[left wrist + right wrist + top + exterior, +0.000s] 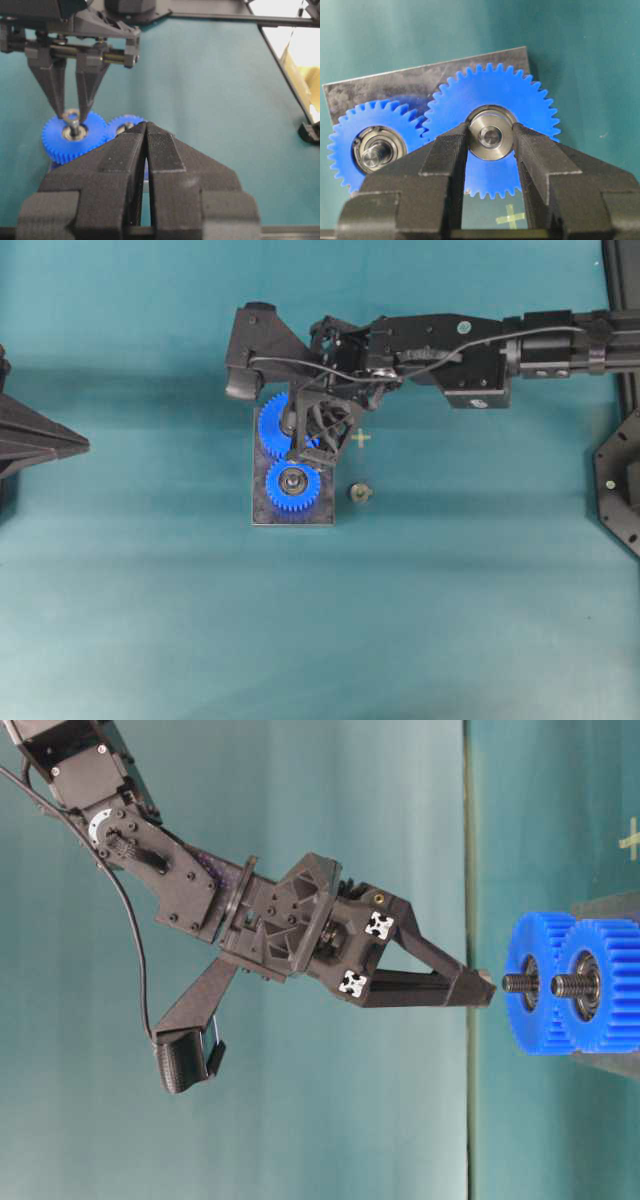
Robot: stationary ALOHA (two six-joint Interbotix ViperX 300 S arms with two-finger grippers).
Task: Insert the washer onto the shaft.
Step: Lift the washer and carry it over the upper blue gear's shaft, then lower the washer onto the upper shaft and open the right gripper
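Observation:
Two blue gears sit on a dark plate (322,516), each on a steel shaft. My right gripper (490,131) is shut on the silver washer (491,153), pinched by its rim between both fingertips. It holds the washer centred over the shaft of the rear gear (272,426); the shaft end (491,136) shows through the hole. In the table-level view the gripper tip (482,988) sits at the shaft end (518,983). The left wrist view shows the washer (71,117) just above that shaft. My left gripper (146,126) is shut and empty, at the far left (78,445).
The front gear (293,483) with its bare shaft stands next to the rear one. A small metal nut (360,492) lies on the teal mat right of the plate. A yellow cross mark (361,438) is beside it.

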